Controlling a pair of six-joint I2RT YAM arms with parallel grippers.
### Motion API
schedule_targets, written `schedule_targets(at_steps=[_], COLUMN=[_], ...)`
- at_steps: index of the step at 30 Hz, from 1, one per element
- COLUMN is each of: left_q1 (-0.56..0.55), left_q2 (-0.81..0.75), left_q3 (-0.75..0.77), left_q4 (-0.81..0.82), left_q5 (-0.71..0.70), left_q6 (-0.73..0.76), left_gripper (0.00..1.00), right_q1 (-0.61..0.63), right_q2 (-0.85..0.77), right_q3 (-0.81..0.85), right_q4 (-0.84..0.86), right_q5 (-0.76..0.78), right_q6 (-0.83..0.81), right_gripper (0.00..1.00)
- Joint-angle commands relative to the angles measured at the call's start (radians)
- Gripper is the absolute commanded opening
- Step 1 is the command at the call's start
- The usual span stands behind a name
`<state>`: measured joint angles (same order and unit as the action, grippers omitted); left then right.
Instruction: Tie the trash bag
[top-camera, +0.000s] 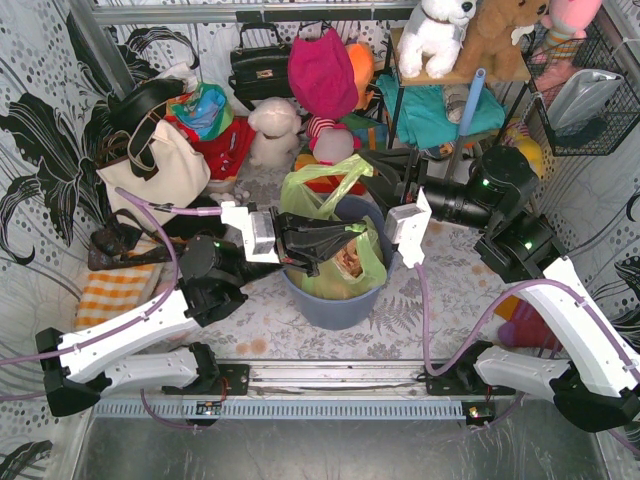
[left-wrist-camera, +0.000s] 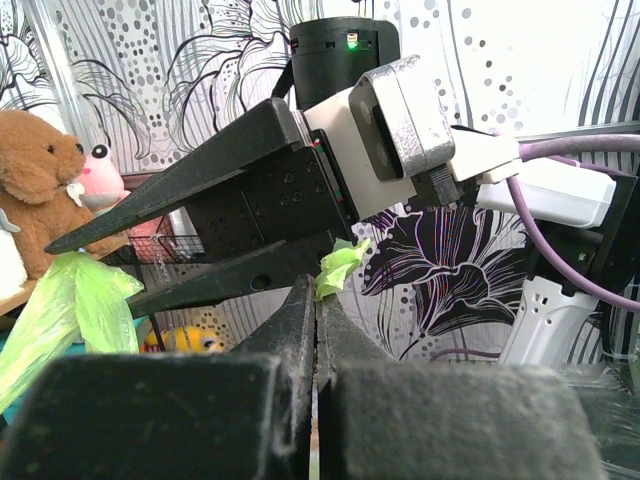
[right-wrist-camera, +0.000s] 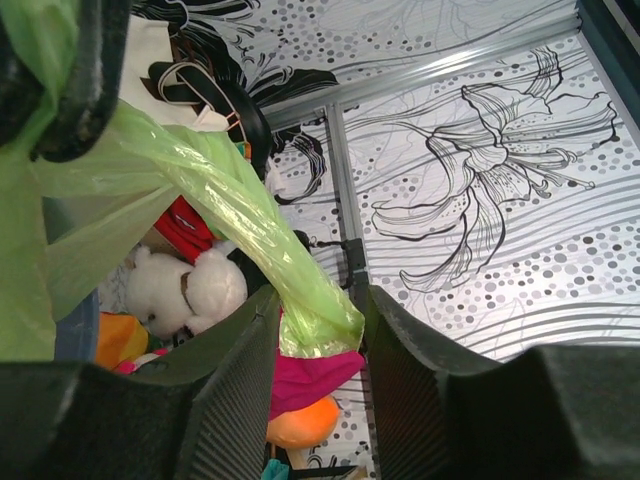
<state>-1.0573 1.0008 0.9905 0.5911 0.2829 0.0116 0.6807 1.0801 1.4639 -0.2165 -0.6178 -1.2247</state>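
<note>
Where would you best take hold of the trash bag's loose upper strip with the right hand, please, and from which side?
I would grip near the tip of the strip of the trash bag, where the plastic gathers into a narrow band. Come from the far right of the bin, as the right hand is placed: the band hangs between its open fingers. The left hand pinches another corner.

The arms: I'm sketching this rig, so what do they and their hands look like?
Both the left arm and right arm have white shells, black joints with green lights, and purple cables. The left hand and right hand are black with long tapered fingers, white camera blocks behind.
</note>
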Motion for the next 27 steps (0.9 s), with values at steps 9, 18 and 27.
schedule_targets(at_steps=[9, 18, 27], left_q1=[0.008, 0.009, 0.011], left_q2=[0.01, 0.03, 0.056], left_q3=[0.036, 0.085, 0.13], left_q4=[0.054, 0.042, 0.052], left_q5=[0.004, -0.035, -0.083], left_q6=[-0.004, 0.04, 0.08], left_gripper=[0.0, 0.0, 0.0], right_q1=[0.006, 0.006, 0.006], right_q2=[-0.013, -0.025, 0.032], right_q3=[0.046, 0.01, 0.095], right_q4=[0.001, 0.219, 0.332], right_q5=[-0.031, -0.047, 0.069], right_q6=[0.024, 0.474, 1.076], right_gripper=[0.02, 0.0, 0.0])
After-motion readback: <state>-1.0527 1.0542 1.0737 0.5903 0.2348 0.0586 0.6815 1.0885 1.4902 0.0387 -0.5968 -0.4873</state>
